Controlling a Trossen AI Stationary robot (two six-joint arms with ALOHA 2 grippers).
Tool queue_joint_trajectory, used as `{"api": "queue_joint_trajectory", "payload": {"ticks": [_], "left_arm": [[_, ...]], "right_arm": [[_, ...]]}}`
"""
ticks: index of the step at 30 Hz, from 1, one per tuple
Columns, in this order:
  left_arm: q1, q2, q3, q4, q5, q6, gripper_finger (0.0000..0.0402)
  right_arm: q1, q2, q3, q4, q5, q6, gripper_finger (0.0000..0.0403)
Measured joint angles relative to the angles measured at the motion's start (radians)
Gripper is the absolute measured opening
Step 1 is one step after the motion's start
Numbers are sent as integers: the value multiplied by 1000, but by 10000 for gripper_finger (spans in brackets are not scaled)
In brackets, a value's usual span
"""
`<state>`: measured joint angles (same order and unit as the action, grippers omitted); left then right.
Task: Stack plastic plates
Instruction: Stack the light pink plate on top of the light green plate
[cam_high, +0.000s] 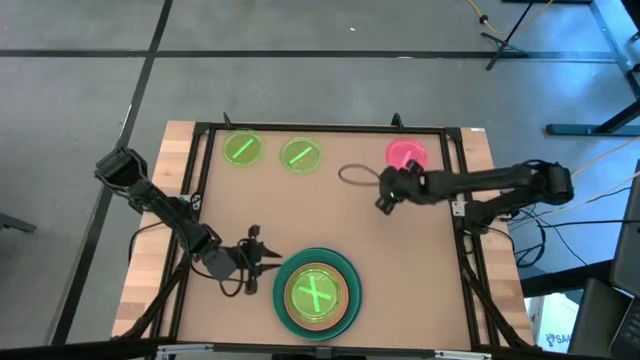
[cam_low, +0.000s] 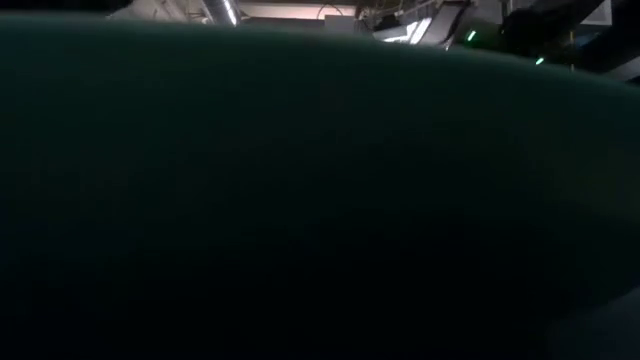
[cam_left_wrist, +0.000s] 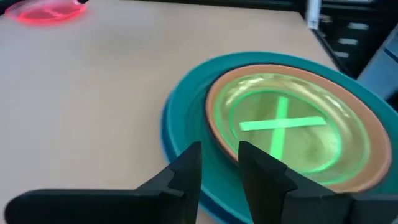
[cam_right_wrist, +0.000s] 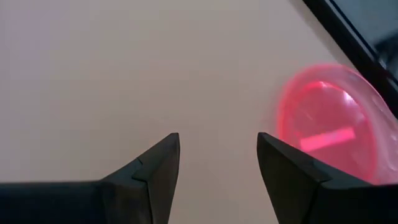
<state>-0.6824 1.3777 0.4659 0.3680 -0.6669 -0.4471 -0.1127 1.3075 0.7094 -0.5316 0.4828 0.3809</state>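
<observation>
A stack (cam_high: 316, 293) sits near the table's near edge: a large teal plate (cam_left_wrist: 186, 112) with a blue rim under it, a salmon plate (cam_left_wrist: 214, 102) on that, and a neon-green plate with an X (cam_left_wrist: 283, 127) on top. Two small neon-green plates (cam_high: 243, 150) (cam_high: 301, 155) and a pink plate (cam_high: 407, 153) (cam_right_wrist: 329, 127) lie flat near the far edge. My left gripper (cam_high: 268, 262) (cam_left_wrist: 221, 162) is at the stack's left rim, its fingers a narrow gap apart. My right gripper (cam_high: 385, 197) (cam_right_wrist: 217, 158) hovers open over bare table beside the pink plate. My left gripper comes level from the table's left, with its fingertips (cam_left_wrist: 189, 158) over the left rim of the teal plate (cam_left_wrist: 217, 168). I cannot tell whether they touch it.
A black frame (cam_high: 320, 128) runs round the tabletop. A thin dark loop (cam_high: 355, 175) lies between the neon-green plates and the pink one. The low view is almost wholly filled by the dark teal rim (cam_low: 300, 200). Bare table lies in the middle.
</observation>
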Motion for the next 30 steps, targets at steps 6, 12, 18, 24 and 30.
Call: {"api": "queue_joint_trajectory", "payload": {"ticks": [6,12,18,24,30], "left_arm": [[8,0,2,1,-2,-15,99],[8,0,2,0,-2,-15,99],[8,0,2,0,-1,-15,99],[8,0,3,0,-1,-15,99],[8,1,3,0,-1,-15,99]], "right_arm": [[-193,97,0,39,-21,-75,207],[-329,189,0,152,-84,-156,207],[-408,261,0,223,-94,-203,196],[-438,297,2,242,-106,-208,126],[-436,300,2,250,-106,-255,21]]}}
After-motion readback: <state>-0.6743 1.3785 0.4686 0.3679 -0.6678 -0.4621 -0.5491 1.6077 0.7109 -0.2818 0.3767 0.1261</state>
